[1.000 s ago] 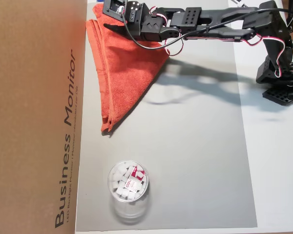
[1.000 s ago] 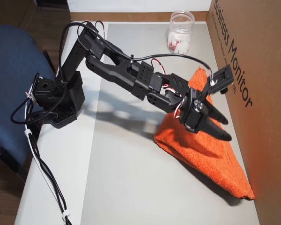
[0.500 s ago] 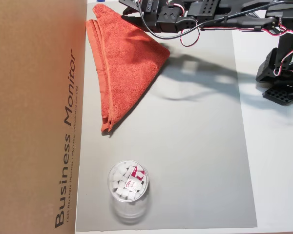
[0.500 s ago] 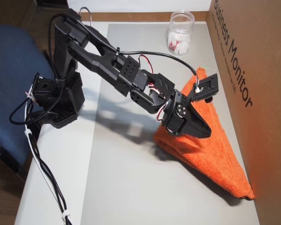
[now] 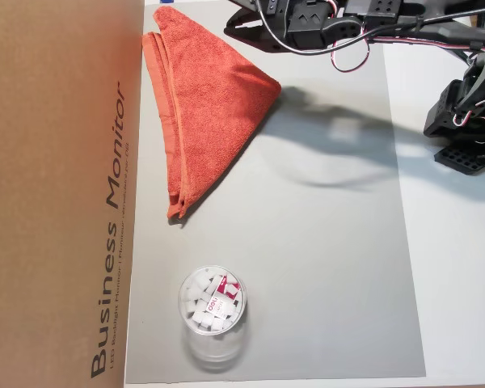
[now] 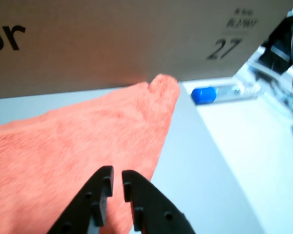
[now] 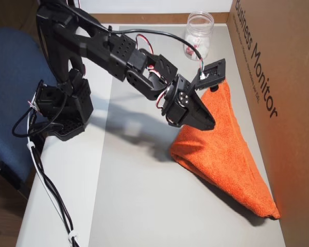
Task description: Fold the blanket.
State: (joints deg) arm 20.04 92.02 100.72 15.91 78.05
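Overhead views show one orange-red fuzzy terry-cloth blanket [image 5: 208, 105], lying in a folded triangle on the grey mat [image 5: 331, 267], with its long side just beside the tall brown cardboard box [image 5: 61, 194]; the one black robot arm [image 7: 108, 49] hangs above the mat next to the blanket's wide corner; the wrist view shows the black two-finger gripper [image 6: 114, 177] with its tips almost together, only a thin gap between them, and nothing in it; the gripper hovers over the blanket's edge and does not touch it.

What could go wrong, I think: the blanket looks thick and soft, so the top layer could slip and open up if the arm bumps that corner; with the jaws this narrow, it could not grab the cloth without opening first; the box is very close, so a wide swing might hit it.

Counting: one blanket, one arm, one gripper, one box, one mat, and one clear plastic cup [image 5: 212, 314] holding small white pieces, well apart from the blanket.
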